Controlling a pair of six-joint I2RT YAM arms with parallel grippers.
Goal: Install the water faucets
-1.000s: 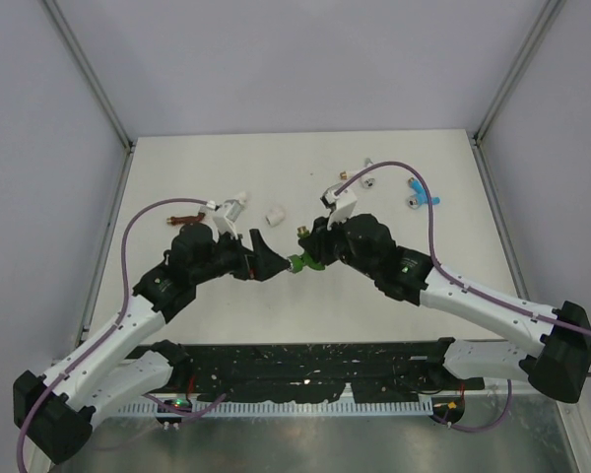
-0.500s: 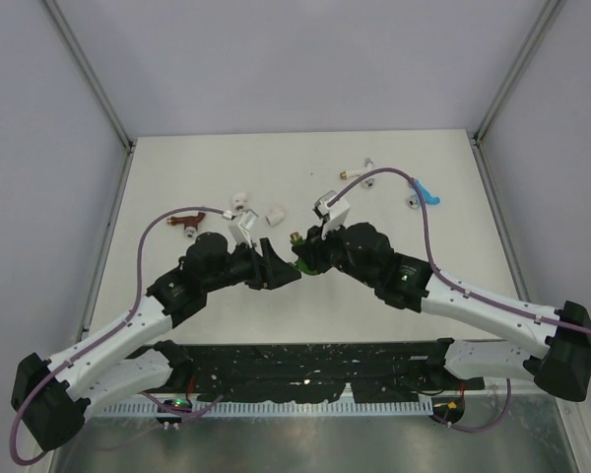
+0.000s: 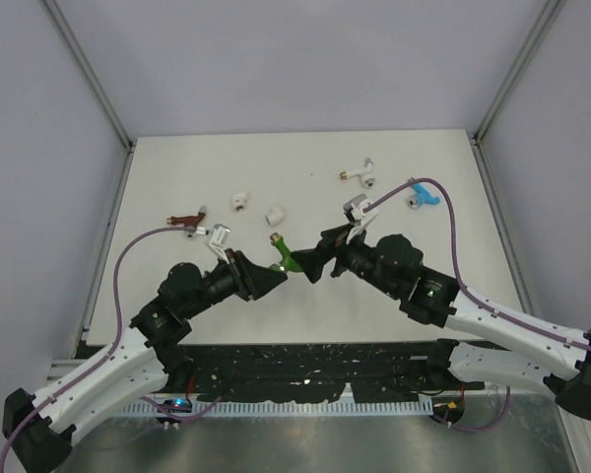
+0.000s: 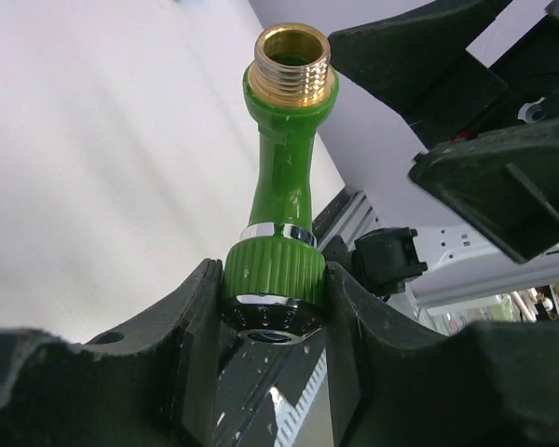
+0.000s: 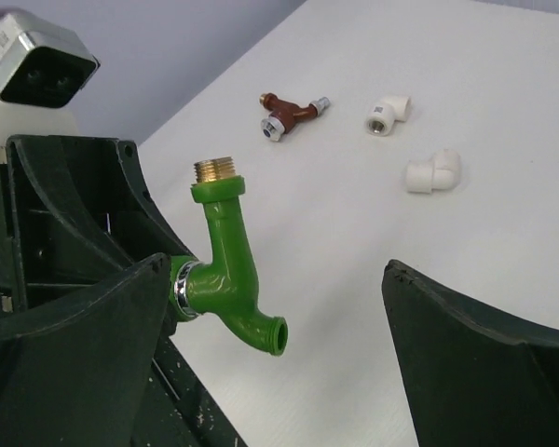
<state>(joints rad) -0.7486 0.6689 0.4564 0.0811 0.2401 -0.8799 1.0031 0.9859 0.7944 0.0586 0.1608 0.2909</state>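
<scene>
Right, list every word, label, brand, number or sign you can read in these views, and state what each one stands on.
No readable text, number or sign in any view.
Green plastic faucet with a brass threaded end, clamped in the left gripper: unmarked.
Brown plastic faucet with a silvery end and two white plastic elbow fittings: unmarked.
White bracket in the left wrist background: too blurred to tell.

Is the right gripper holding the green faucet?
No, the right gripper is wide open, and the green faucet is clamped by its knob in the left gripper.
</scene>
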